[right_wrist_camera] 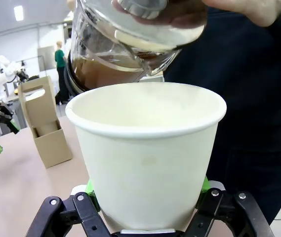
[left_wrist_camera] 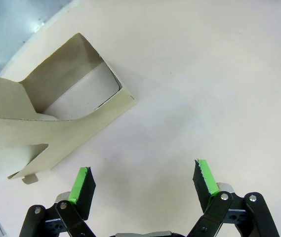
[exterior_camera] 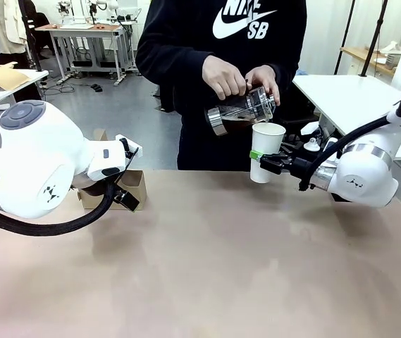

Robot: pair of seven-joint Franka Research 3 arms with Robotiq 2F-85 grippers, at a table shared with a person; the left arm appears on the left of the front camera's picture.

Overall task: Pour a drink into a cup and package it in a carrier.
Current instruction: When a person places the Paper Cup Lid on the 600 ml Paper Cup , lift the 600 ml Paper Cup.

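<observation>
My right gripper (exterior_camera: 262,160) clamps a white paper cup (exterior_camera: 266,144), far right; a person's hands (exterior_camera: 223,76) tilt a glass carafe (exterior_camera: 242,111) of dark brown drink (exterior_camera: 235,127) over it. My left gripper (left_wrist_camera: 142,180) gapes wide beside the brown cardboard carrier (left_wrist_camera: 56,113), left.

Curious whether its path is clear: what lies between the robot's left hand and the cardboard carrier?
Nothing. The left wrist view shows bare table between the open left hand and the carrier.
</observation>
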